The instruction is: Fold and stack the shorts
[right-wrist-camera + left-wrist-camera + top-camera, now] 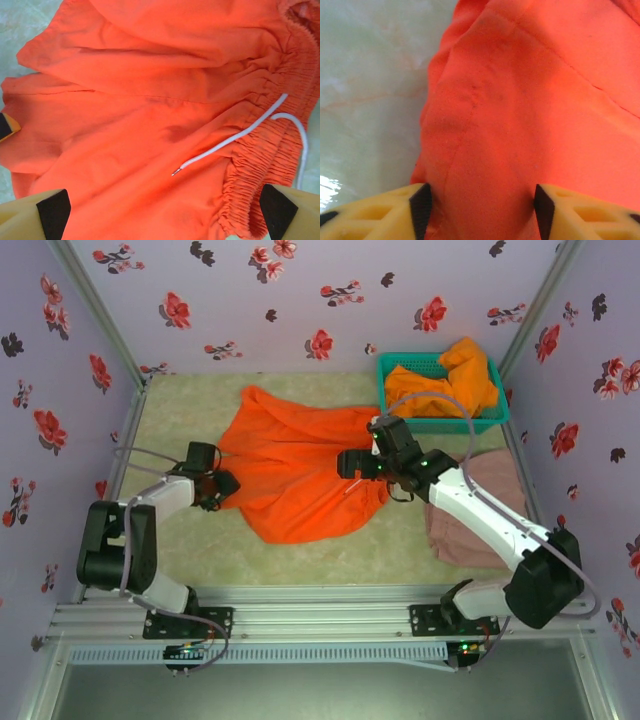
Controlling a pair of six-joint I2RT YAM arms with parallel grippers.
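Pale marbled tabletop (190, 420), boxed in by lilac walls (300, 300) w/ red flower print. One pair of orange shorts (300, 475) lies spread mid-table, rumpled, btwn the two arms. Its gathered waistband (280, 125) faces the right side, and the white drawstring (235, 140) trails loose across the cloth.

Left gripper (222, 485) sits at the shorts' left edge. In the left wrist view a ridge of orange cloth fills the gap btwn its black pads (421, 210), w/ bare table just left of that fold. The closing jaws just straddle the fold, not pinching it yet.

Right gripper (350, 462) hovers over the shorts' right half near the waistband. Its jaws are spread wide, w/ the cloth lying flat below them and nothing held.

Pink-beige shorts (455, 540) lie at the table's right edge, partly under the right arm and just beside the orange pair. At the back right corner a teal mesh basket (395, 368) holds the second orange pair (450, 385), bunched up and spilling over the rim.
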